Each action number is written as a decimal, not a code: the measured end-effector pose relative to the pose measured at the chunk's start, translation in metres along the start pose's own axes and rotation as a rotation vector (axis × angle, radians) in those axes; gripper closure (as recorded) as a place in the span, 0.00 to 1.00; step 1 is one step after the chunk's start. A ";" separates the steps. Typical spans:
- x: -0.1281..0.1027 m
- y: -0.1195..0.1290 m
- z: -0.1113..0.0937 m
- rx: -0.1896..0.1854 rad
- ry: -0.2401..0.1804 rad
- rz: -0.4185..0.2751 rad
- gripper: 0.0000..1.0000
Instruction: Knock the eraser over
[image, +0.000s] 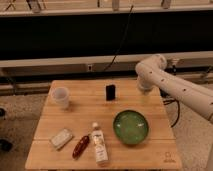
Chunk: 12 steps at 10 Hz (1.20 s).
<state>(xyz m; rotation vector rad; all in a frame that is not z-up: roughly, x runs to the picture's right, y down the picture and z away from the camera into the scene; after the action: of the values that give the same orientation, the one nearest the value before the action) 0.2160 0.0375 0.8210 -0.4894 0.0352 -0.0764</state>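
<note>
The eraser (110, 92) is a small black block standing upright on the far middle of the wooden table (80, 117). My white arm reaches in from the right. Its gripper (144, 90) hangs down over the table's far right part, to the right of the eraser and apart from it, at about the same depth. A clear cup (61, 97) stands at the far left.
A green bowl (130, 127) sits at the right front. A white bottle (98, 144) lies at the front middle beside a red-brown packet (80, 146). A pale beige flat block (62, 138) lies at the front left. A dark wall with rails is behind the table.
</note>
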 end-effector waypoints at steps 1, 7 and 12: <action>-0.001 -0.001 0.001 0.001 -0.002 -0.003 0.20; -0.008 -0.009 0.007 0.016 -0.023 -0.027 0.25; -0.014 -0.015 0.011 0.026 -0.047 -0.048 0.75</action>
<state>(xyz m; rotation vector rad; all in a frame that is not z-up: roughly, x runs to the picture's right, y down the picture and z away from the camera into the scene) 0.2018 0.0304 0.8383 -0.4661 -0.0240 -0.1124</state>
